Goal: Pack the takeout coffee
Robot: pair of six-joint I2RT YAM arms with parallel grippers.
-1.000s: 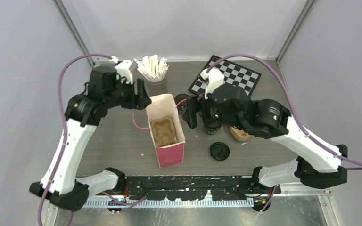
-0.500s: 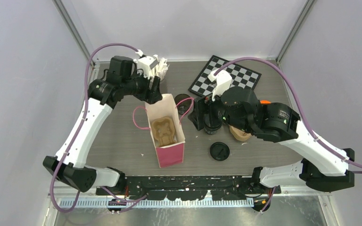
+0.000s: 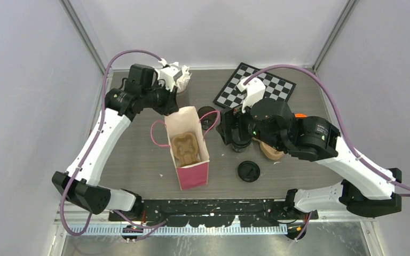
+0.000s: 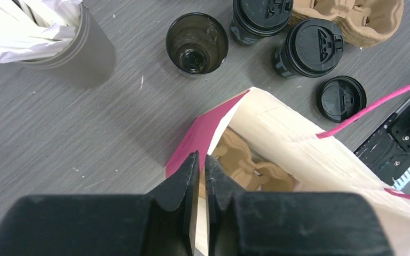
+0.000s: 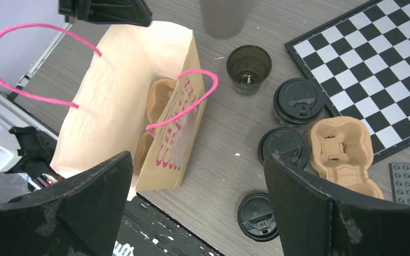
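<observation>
lidded cup (image 4: 260, 16) and bag (image 4: 299, 149) partly off-frame

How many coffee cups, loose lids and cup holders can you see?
Black cups with lids on: 2
Black cup without a lid: 1
Loose black lid: 1
Grey cup with stirrers: 1
Brown pulp carriers: 2, one inside the pink bag, at, and one on the table
Total: 7
</observation>
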